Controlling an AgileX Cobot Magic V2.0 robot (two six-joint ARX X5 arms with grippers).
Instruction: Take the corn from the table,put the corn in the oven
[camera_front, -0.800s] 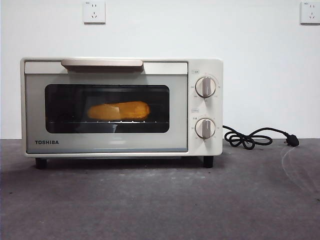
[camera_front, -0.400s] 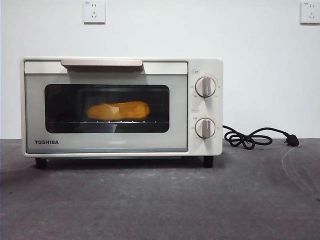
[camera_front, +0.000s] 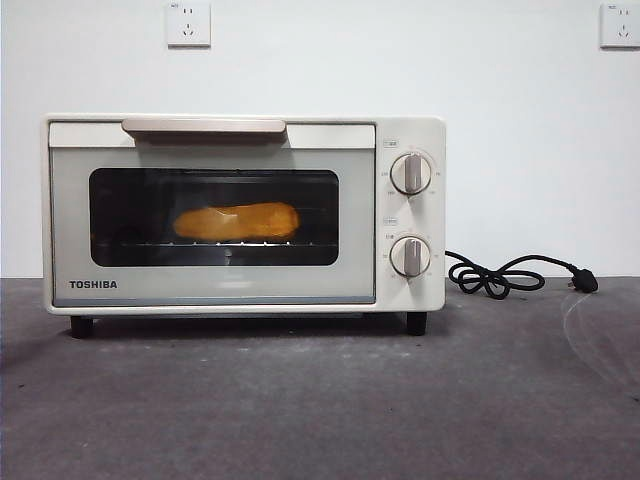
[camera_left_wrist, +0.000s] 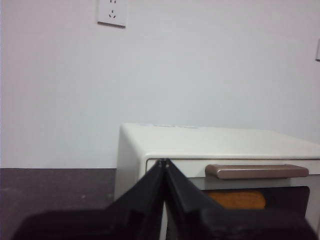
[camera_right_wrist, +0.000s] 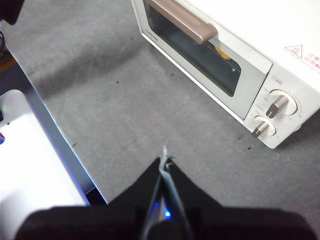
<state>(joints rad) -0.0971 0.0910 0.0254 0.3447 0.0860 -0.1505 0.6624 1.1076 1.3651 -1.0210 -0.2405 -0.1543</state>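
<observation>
**Corn sitting behind the closed oven door**

I am looking at the corn (camera_front: 237, 221) lying lengthwise on the wire rack inside the TOSHIBA toaster oven (camera_front: 243, 214), in the centre of the front view, behind the dark glass window. It is showing as a yellow-orange, elongated cob with one end tapering toward the left of the frame; the tinted glass is blurring its surface, so I cannot make out the kernels. The door is looking shut, with the beige handle (camera_front: 204, 126) along its top edge.

I am judging the cob to be light and stiff, with a bumpy skin that should be giving decent friction. Its round shape could be letting it roll, so I would be taking hold across the thick middle, not at the narrow tip.

My left gripper (camera_left_wrist: 164, 162) is hovering in front of the oven's upper left corner, its jaws pressed together and holding nothing. My right gripper (camera_right_wrist: 163, 162) is hanging high over the grey desk (camera_front: 320, 400), jaws likewise closed and empty. To my eye the task is appearing complete.
</observation>
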